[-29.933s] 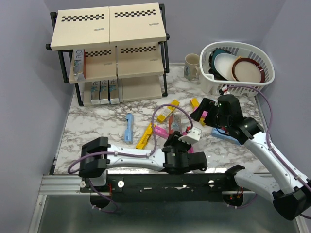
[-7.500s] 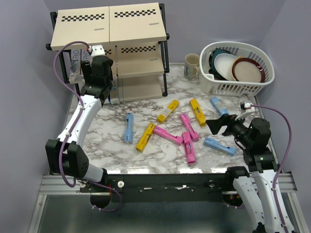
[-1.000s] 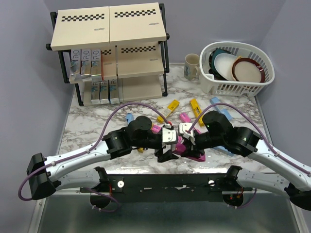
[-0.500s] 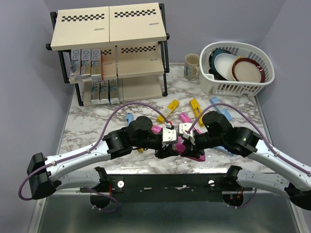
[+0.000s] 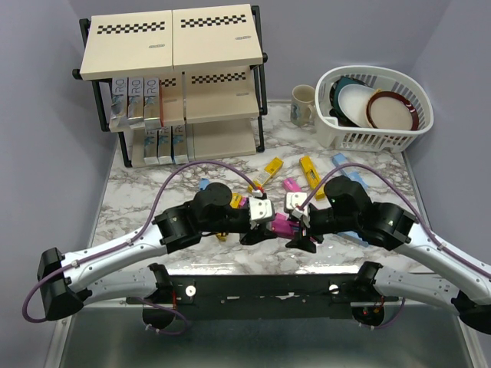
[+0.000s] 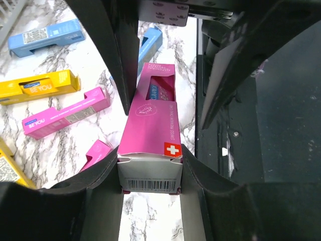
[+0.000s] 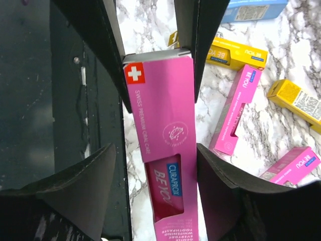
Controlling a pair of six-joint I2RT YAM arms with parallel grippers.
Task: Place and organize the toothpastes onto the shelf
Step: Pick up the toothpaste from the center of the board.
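**Top external: pink carton bridged between two claws at 6 o'clock**

The arms meet low in the centre of the table (image 5: 138,199), with one pink carton (image 5: 280,225) held off the marble between them. In the left wrist view, the left claw (image 6: 149,173) is pinched tight on the barcode end, both fingers flat against the carton's narrow sides. In the right wrist view, the right claw (image 7: 158,165) is spread apart, with a gap on the left side of the carton, so it grips nothing. This looks like a handover. The left arm sits nearer the shelf (image 5: 173,38) at 11 o'clock, and holding the carton by one end leaves its length free to slide in upright.

The shelf's middle tier holds a row of upright cartons (image 5: 138,100) packed at its left end. The bottom tier holds a similar row (image 5: 159,144), also at the left. The right halves of both tiers show bare board, so there is probably room to extend each row.

Loose cartons lie flat on the marble at 12 to 1 o'clock from the claws. They include a yellow one (image 5: 311,175), a light blue one (image 5: 345,165) and more pink ones.

At 2 o'clock, the white basket (image 5: 368,139) holds a white plate (image 5: 357,100) and a dark red bowl (image 5: 393,110), with a mug (image 5: 304,103) beside it. None of these are part of the job
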